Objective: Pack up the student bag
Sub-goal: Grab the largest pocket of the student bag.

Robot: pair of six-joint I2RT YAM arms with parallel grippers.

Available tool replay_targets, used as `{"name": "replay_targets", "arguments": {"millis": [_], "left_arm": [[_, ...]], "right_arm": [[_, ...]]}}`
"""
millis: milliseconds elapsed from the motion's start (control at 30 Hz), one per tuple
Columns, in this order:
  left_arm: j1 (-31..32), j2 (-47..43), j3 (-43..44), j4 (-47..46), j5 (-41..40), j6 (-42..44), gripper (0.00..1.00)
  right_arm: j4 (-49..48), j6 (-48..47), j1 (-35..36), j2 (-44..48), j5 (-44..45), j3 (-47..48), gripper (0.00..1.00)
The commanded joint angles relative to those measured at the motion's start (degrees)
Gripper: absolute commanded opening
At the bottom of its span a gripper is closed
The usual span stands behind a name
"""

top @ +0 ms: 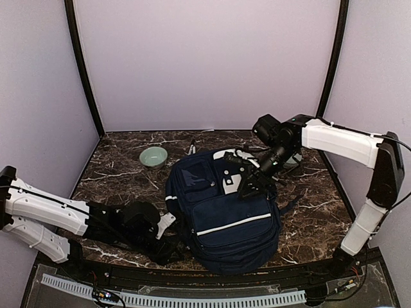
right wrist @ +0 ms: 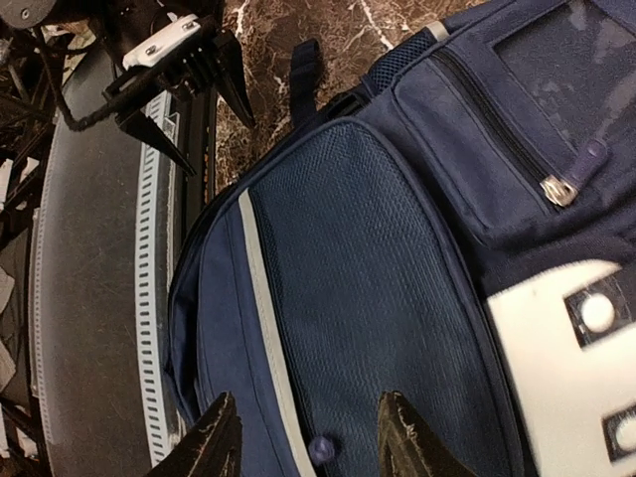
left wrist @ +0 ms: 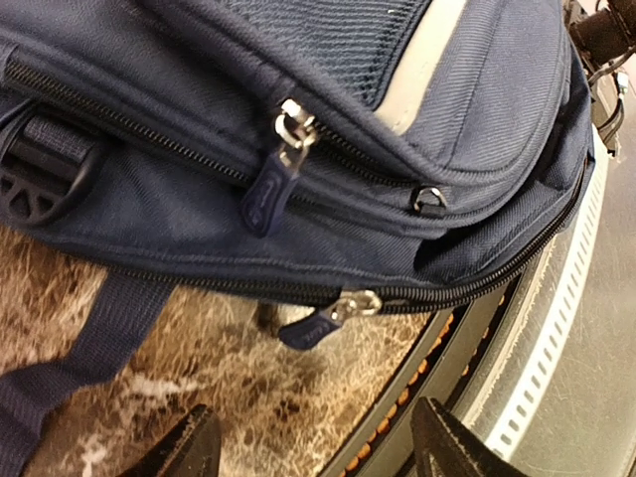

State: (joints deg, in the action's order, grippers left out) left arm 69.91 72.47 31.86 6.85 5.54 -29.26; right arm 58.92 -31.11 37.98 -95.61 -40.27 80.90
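The student bag (top: 221, 212) is lying flat on the dark marble table (top: 115, 173), near the front edge, with an arm reaching in from each side.

The bag is facing up, showing its white reflective stripe (top: 232, 224) and white slotted patch (top: 228, 181), and its bottom end is sitting close to the slotted rail (top: 192, 298) along the table's near edge. The right arm (top: 340, 141) is bending down over the bag's upper half, and the right gripper (right wrist: 308, 437) is hanging over the mesh front pocket with its fingers parted and nothing clamped between them. The left arm (top: 45, 212) is lying low, and the left gripper (left wrist: 318, 442) is pointing at the bag's lower left corner, jaws spread wide and empty above the marble. A pale green bowl (top: 153, 156) is sitting behind the bag, apart from it. Two zip pulls (left wrist: 266, 194) are dangling from the bag's closed side zips, facing the left gripper.
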Motion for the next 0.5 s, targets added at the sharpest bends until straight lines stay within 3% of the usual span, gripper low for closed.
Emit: {"name": "replay_targets", "arguments": {"millis": [0, 267, 467], "left_arm": [[0.0, 0.6, -1.9, -7.8, -1.6, 3.3, 0.69], [0.0, 7.2, -3.4, -17.2, -2.2, 10.9, 0.67], [0.0, 13.3, -0.9, -19.0, 0.8, 13.3, 0.59]], "right_arm": [[-2.8, 2.4, 3.5, -8.5, -5.0, 4.4, 0.46], [-6.1, 4.7, 4.6, -18.7, -11.9, 9.9, 0.44], [-8.2, 6.1, 4.6, -23.7, -12.5, 9.0, 0.43]]}}
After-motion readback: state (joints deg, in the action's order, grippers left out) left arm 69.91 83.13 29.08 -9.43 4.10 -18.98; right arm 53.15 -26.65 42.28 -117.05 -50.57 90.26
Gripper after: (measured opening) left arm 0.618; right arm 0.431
